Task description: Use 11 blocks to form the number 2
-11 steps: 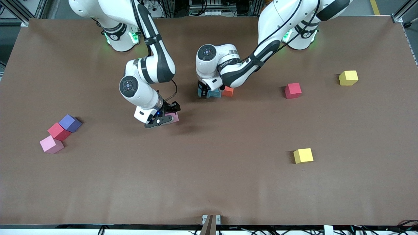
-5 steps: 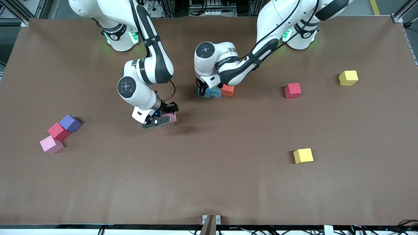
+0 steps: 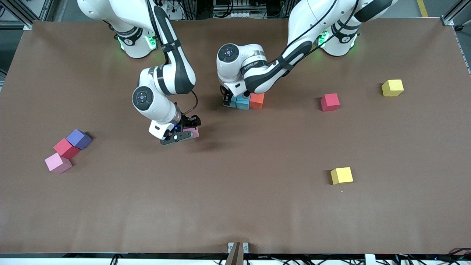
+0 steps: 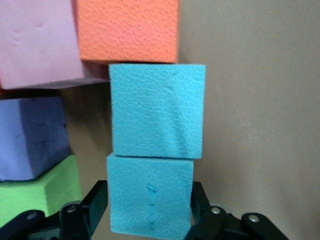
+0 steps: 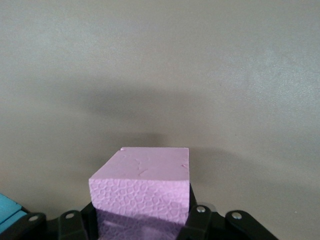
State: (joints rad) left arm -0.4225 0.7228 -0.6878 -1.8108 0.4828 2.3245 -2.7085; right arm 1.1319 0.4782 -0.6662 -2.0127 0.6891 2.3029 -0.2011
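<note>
On the brown worktop [image 3: 257, 206], the left claw [image 4: 150, 220] had its fingers on either side of a light blue block [image 4: 150, 200], last in a row with another light blue block [image 4: 157, 110] and an orange block [image 4: 127, 30]; whether it gripped, I cannot tell. The right claw [image 5: 140, 220] gripped a pink block [image 5: 142, 192] just above the worktop, toward the right arm's end.

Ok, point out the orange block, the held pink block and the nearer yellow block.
orange block [image 3: 257, 100]: front view, top face.
held pink block [image 5: 150, 172]: right wrist view, top face.
nearer yellow block [image 3: 342, 175]: front view, top face.
</note>
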